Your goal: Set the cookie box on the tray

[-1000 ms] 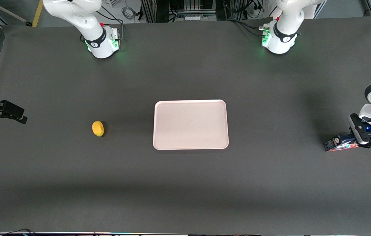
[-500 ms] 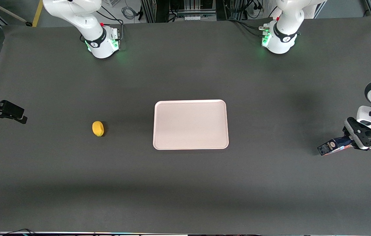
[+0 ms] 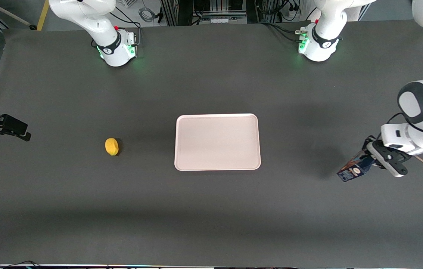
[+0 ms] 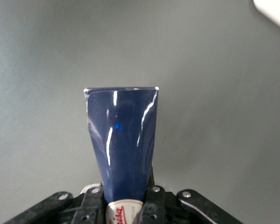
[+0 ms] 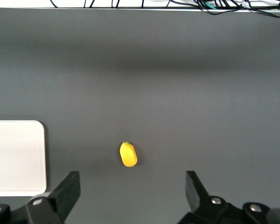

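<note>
One thing only is in the grasp: the gripper [image 3: 372, 161], out at the working arm's end of the table, is clamped on the cookie box [image 3: 354, 169], and the box hangs tilted above the dark table [image 3: 211, 209], its free end pointing toward the tray [image 3: 217, 166]. In the left wrist view the fingers [image 4: 91, 205] press both narrow sides of the navy carton [image 4: 122, 144], which looks slightly squeezed where it is held. I judge that the step in hand is the carry, with the lift done and the placing not yet begun, because the tray is bare and well apart from the box. The next move calls for travel sideways toward the middle of the table until the box is fully above the tray, then a lowering and a release. The small yellow lump [image 3: 111, 146] lies toward the parked arm's end and is not in the way.
</note>
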Tool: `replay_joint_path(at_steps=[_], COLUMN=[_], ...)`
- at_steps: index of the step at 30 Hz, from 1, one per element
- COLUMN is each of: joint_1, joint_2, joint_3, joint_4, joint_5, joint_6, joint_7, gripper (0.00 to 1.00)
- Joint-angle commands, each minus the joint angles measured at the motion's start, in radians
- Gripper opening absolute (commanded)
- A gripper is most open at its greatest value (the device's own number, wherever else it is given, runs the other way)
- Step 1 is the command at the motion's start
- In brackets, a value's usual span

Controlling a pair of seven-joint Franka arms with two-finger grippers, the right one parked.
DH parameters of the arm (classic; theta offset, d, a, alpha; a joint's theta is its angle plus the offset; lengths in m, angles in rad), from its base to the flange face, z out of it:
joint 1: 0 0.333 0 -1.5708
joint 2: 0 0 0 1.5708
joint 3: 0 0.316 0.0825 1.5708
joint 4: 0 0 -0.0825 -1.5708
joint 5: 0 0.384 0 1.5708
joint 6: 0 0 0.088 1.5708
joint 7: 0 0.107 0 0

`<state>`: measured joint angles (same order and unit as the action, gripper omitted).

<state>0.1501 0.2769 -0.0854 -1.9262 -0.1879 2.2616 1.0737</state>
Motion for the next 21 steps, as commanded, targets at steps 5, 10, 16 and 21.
replay_joint_path(at_steps=[5,10,16,21], joint_1=[-0.067,-0.11,-0.162,-0.165], joint_2=[-0.077,-0.102,-0.11,-0.107], joint_3=[-0.085,-0.137,-0.233,-0.346], joint_4=[0.038,0.047,0.061,0.072], joint_5=[-0.001,0.007,0.07,0.145], joint_6=[-0.111,-0.125,-0.126,-0.126], joint_7=[-0.437,-0.674,-1.01,-1.305], gripper=[0.28,0.27,0.27,0.27])
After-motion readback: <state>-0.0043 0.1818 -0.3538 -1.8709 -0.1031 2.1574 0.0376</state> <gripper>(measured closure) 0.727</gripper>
